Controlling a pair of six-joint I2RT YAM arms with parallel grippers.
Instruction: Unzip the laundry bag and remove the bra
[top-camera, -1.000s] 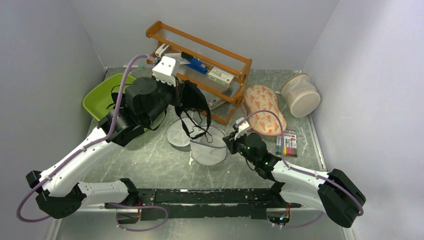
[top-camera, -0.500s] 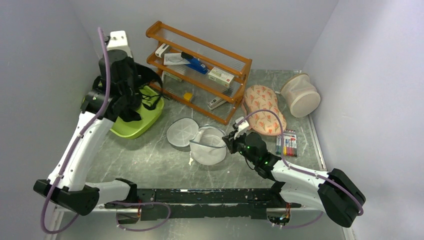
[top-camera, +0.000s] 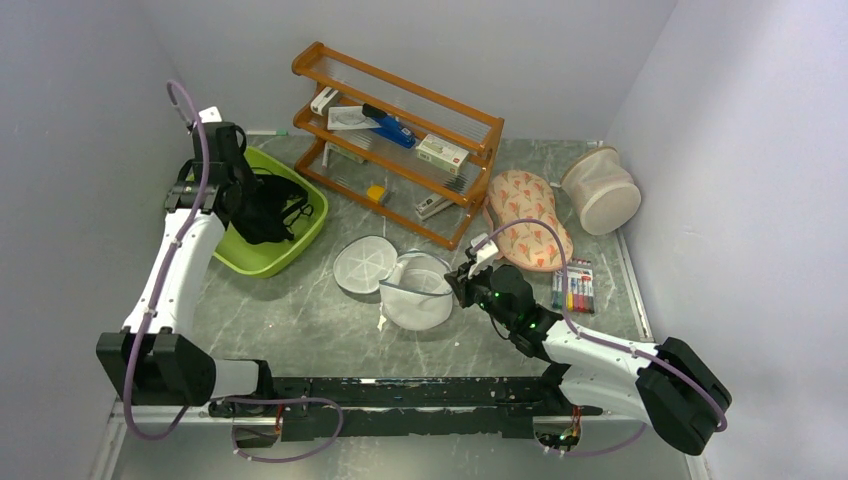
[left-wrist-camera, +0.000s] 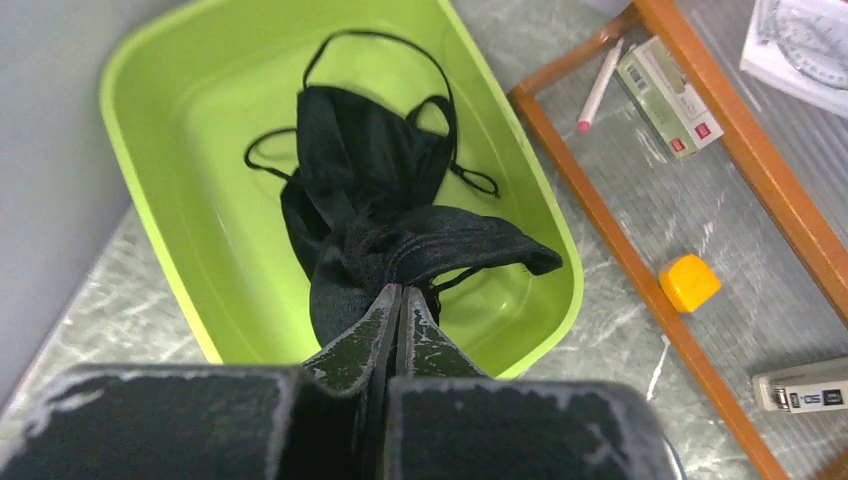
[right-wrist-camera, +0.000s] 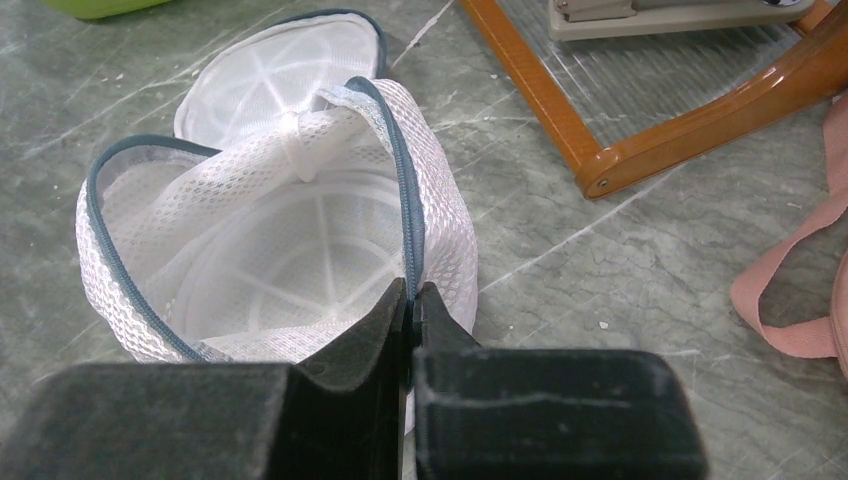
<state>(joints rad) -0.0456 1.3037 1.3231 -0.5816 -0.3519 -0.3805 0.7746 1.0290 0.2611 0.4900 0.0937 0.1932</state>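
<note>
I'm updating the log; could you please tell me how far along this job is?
Done: the laundry bag is unzipped and empty. In hand: the left gripper pinches the bra, draped into the green tub; the right gripper grips the bag's rim. Left: release.

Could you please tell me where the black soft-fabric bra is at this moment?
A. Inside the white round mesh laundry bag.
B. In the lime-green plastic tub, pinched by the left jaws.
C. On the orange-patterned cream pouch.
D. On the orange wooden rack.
B: the black soft-fabric bra hangs from the shut jaws of the left gripper into the lime-green plastic tub, and the white round mesh laundry bag gapes empty.
</note>
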